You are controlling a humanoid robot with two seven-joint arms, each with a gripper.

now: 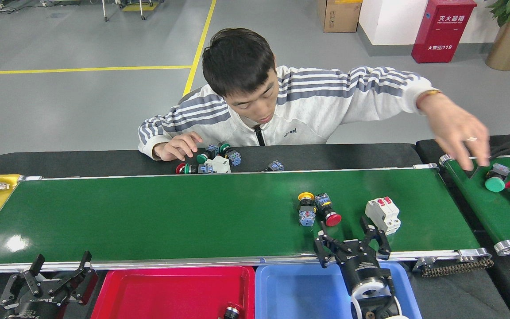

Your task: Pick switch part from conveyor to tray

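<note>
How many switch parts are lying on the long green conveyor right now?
3, grouped toward its right end: a yellow-capped pushbutton, a red-capped pushbutton touching it, and a white breaker with red levers further right, just beyond the right gripper. None looks hidden.

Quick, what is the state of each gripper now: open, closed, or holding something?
Left gripper: open, holding nothing, beside the red tray.
Right gripper: open, holding nothing, over the conveyor near the white breaker.
</note>
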